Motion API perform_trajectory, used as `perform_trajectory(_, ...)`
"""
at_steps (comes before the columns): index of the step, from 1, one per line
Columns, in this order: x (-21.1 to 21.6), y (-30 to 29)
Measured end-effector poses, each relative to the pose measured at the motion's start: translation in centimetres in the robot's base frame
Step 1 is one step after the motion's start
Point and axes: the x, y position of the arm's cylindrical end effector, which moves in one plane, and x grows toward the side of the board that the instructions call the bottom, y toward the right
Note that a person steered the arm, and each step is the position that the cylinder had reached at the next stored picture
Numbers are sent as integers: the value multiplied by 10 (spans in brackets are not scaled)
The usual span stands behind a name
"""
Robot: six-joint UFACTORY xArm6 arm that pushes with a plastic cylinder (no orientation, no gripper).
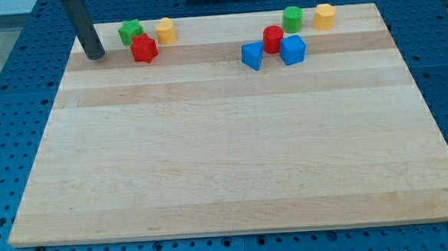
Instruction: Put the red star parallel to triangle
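The red star (144, 48) lies near the board's top left, just below and right of a green block (131, 31). The blue triangle (253, 55) lies right of the middle at the top, next to a red cylinder (273, 39) and a blue cube (292, 50). My tip (95, 55) rests on the board to the left of the red star, a short gap apart from it.
A yellow block (165, 30) sits right of the green block. A green cylinder (292, 18) and a yellow block (324, 16) sit at the top right. The wooden board (233, 156) lies on a blue perforated table.
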Motion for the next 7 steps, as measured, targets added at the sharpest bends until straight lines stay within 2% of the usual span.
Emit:
perform_trajectory(3, -20, 49)
perform_trajectory(6, 18, 137)
perform_trajectory(7, 18, 125)
